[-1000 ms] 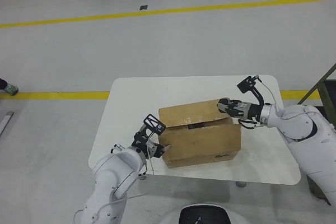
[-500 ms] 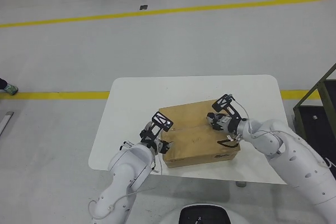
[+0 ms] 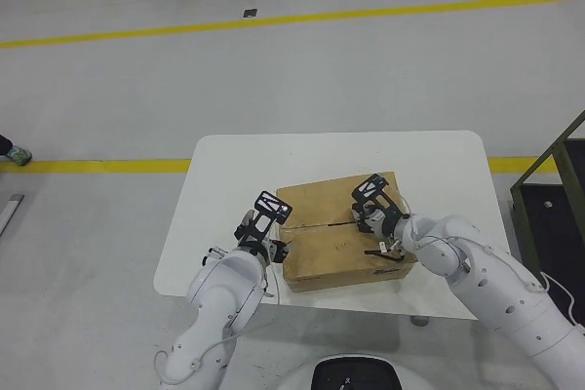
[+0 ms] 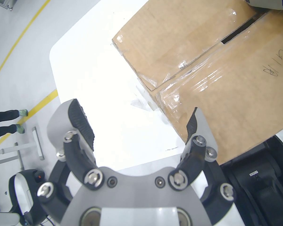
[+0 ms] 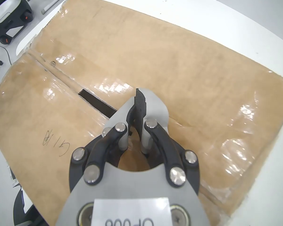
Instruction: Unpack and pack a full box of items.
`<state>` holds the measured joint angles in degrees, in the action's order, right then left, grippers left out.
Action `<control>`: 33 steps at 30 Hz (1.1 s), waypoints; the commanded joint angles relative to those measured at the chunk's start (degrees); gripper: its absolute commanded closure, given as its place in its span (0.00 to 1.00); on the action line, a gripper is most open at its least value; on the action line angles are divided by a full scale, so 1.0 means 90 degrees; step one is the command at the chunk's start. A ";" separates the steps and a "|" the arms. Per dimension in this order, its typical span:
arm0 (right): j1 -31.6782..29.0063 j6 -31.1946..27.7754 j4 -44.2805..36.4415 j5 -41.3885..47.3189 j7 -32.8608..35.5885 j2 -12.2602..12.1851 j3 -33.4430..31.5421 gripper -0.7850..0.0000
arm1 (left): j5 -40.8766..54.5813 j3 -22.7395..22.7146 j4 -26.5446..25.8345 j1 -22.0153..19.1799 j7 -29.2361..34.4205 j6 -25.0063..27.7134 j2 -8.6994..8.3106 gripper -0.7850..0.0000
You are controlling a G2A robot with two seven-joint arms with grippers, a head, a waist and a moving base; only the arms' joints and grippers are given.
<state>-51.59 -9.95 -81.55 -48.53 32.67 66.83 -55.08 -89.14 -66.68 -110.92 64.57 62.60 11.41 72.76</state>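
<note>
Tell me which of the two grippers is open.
The left gripper: its fingers stand wide apart beside a corner of the cardboard box. The right gripper is shut, tip down on the box top by the seam.

I see brown box (image 3: 333,203), black scribble (image 5: 57,145); white table (image 3: 234,175); grey floor (image 3: 127,88), yellow stripes (image 3: 273,19); my left gripper (image 4: 134,109) silver-grey, black ribbed pads (image 4: 81,123).

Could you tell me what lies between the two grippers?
The closed, taped top flaps of the brown cardboard box, and their seam's narrow dark slot, shown in the left wrist view.
</note>
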 commanded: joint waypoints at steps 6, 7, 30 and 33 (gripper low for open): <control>0.0001 -0.0005 -0.0001 0.0005 0.0012 0.0000 -0.0001 1.00 | 0.0003 0.0002 0.0003 -0.0002 -0.0002 0.0004 0.0000 0.00; 0.0001 -0.0005 -0.0001 0.0005 0.0012 0.0000 -0.0001 1.00 | 0.0003 0.0002 0.0003 -0.0002 -0.0002 0.0004 0.0000 0.00; -0.0666 -0.0101 -0.0151 -0.0268 -0.1959 0.0039 -0.0361 1.00 | -0.0915 -0.1171 0.0527 0.1114 -0.2516 -0.0239 -0.0182 0.00; -0.0622 -0.0080 -0.0072 -0.0283 -0.2006 0.0077 -0.0307 1.00 | -0.1019 -0.1197 0.0903 0.1101 -0.2636 -0.0105 -0.0194 0.00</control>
<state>-57.31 -10.75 -82.40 -51.05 14.75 67.42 -57.98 -97.50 -77.59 -103.99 74.58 39.54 10.01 71.03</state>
